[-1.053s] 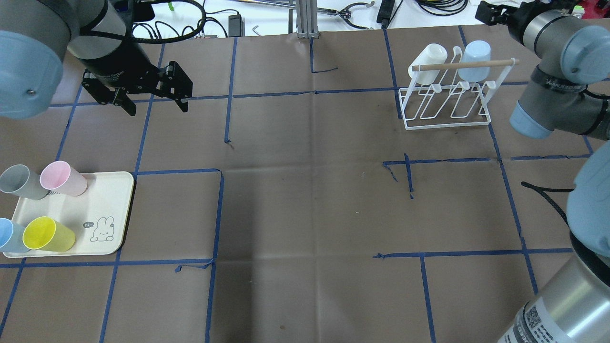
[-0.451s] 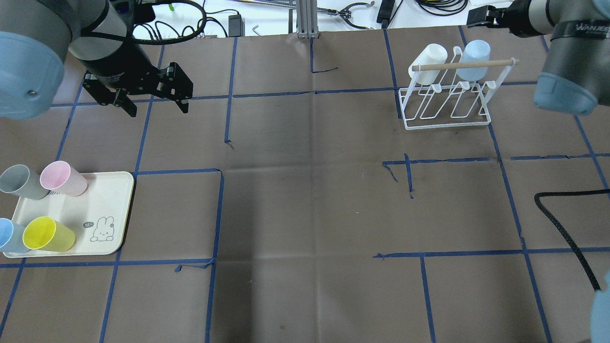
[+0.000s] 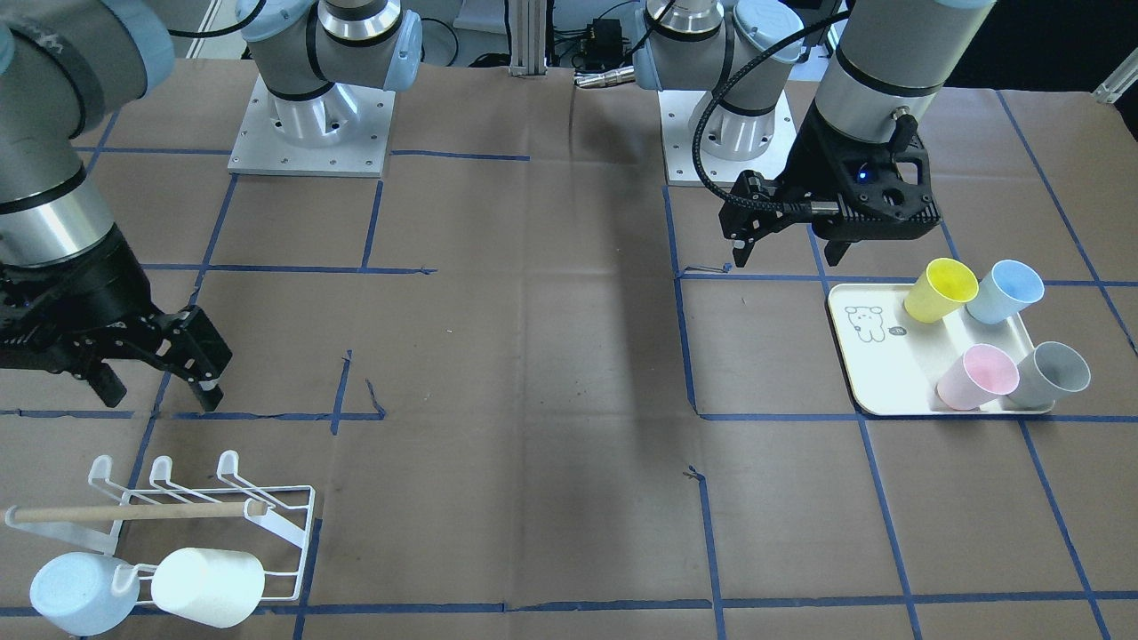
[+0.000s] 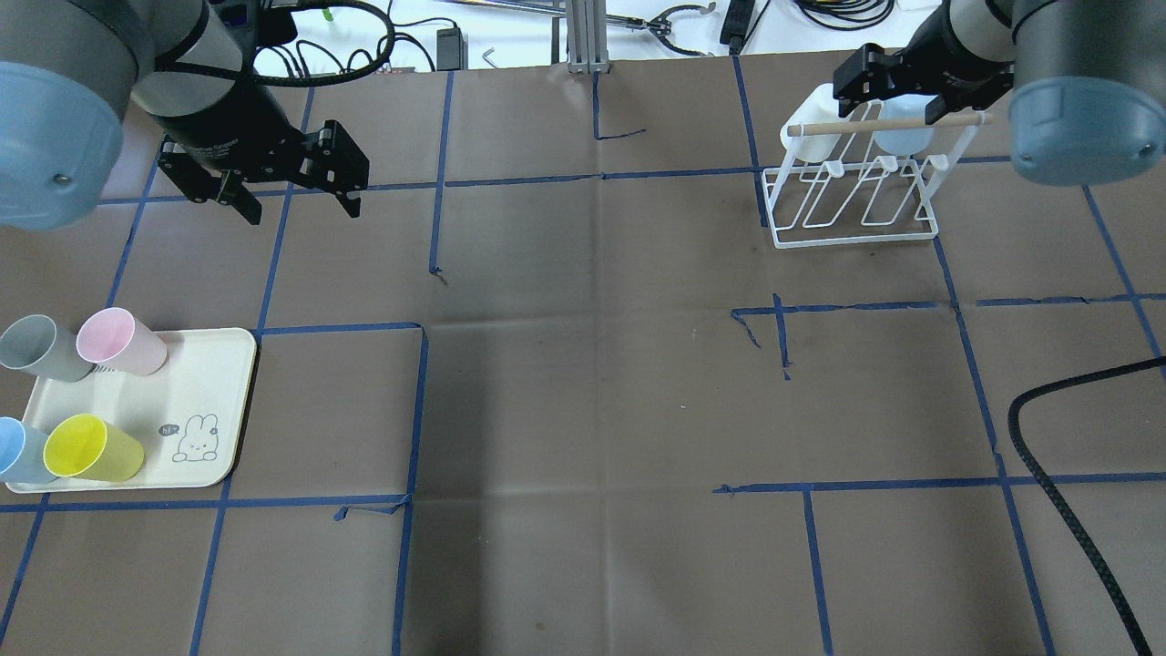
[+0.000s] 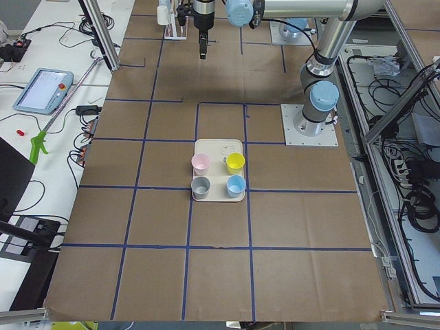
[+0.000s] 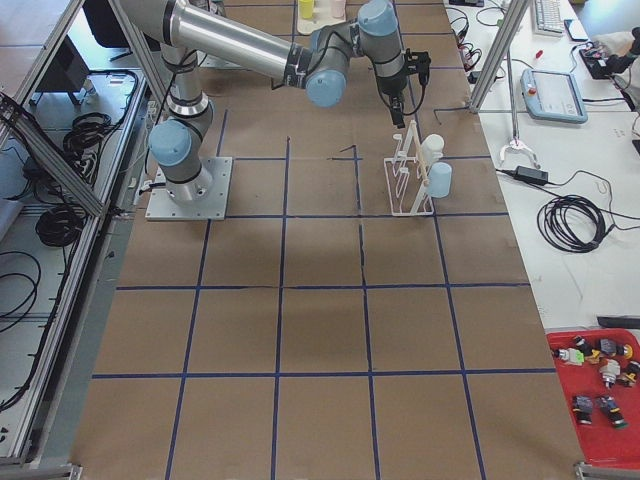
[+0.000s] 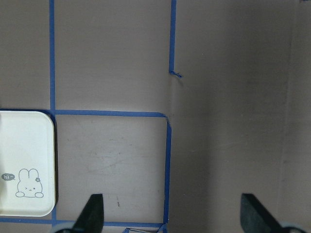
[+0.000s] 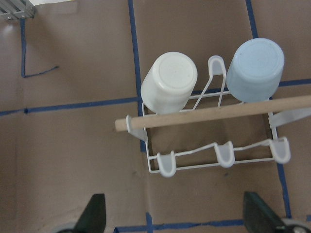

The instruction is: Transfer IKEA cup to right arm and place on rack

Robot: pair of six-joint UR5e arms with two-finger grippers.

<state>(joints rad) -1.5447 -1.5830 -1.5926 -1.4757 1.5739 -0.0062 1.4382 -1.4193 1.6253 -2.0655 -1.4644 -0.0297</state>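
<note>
Fingers spread, empty: left gripper [image 4: 301, 210] near tray [image 4: 214, 364], right gripper [image 4: 888, 100] above rack [image 4: 856, 235]. Probably best to straddle one wall of pink cup [image 4: 118, 342], sparing grey cup [image 4: 41, 348].

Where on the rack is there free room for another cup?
In the right wrist view, the rack's row of three prongs below the dowel is bare. The row above is crowded: the white cup and the blue cup flank its one free prong.
</note>
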